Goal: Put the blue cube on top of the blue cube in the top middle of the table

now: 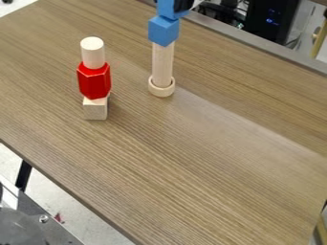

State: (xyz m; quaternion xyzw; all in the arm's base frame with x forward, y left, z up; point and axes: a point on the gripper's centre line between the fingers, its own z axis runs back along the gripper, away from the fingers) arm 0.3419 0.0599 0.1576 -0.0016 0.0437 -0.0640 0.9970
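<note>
1. The bench [172,172] carries two slim towers; a knock to its top could topple either.
2. The tower nearer the right has a pale rod [163,64] upright in a wooden ring [161,91]. Tall and narrow, it could tip if the claw pushed sideways or pressed down off-centre.
3. The other tower, well apart, stacks a wooden block [96,109], a red block [94,81] and a white cylinder [92,52]. A wide swing of the arm could upset it.
4. The lower blue cube [163,31] tops the rod. It could be nudged off, its perch being so small.
5. The upper blue cube [166,8] is right above it, jutting a little to the right; whether it rests there, I cannot tell. Let go too far over, it would probably slide off.
6. The claw [184,5] shows as a dark bit beside the upper blue cube, at the top edge. Whether it grips, I cannot tell; a cube that clung could be dragged away.
</note>
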